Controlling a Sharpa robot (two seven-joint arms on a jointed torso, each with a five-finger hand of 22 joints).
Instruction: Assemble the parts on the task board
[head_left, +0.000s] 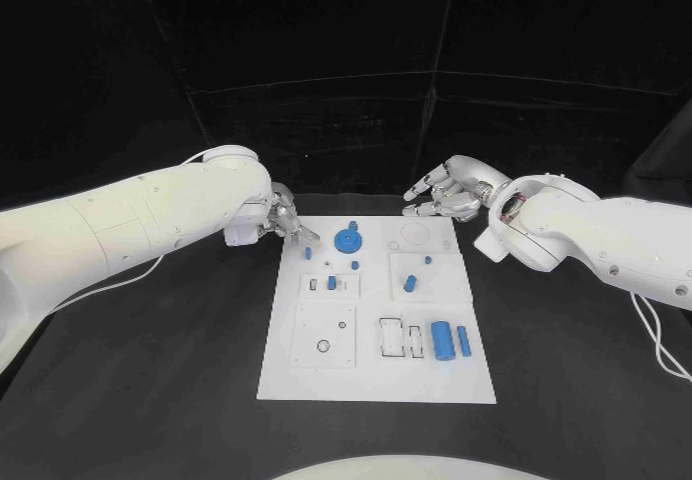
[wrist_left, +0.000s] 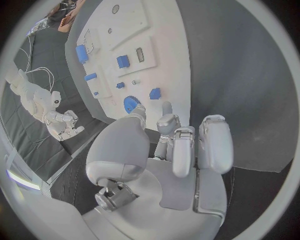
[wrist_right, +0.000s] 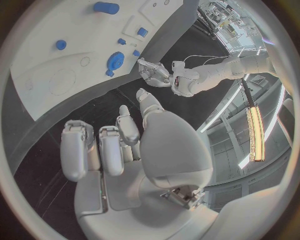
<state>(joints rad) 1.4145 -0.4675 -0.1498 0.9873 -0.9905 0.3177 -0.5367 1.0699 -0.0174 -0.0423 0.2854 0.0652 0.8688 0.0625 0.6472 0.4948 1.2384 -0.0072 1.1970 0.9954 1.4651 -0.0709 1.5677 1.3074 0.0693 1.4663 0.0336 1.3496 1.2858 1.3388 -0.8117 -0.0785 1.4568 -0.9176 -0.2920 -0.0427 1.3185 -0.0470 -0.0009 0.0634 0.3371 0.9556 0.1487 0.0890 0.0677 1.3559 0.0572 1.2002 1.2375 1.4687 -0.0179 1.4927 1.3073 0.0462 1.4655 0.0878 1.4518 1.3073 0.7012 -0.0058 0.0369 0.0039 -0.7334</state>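
Note:
The white task board lies in the middle of the black table, with a blue gear near its far edge. Small blue pegs stand in its middle blocks. Two blue cylinders lie beside the empty slots at the near right. My left hand hovers at the board's far left corner, fingers loosely bent and holding nothing. My right hand hangs just beyond the far edge, also holding nothing. The left wrist view shows my left hand with the gear just past its fingertips. In the right wrist view, the right hand sits apart from the board.
A square block with a ring hole sits at the board's near left, and a round recess at the far right. Bare black table surrounds the board on all sides. Cables trail along both arms.

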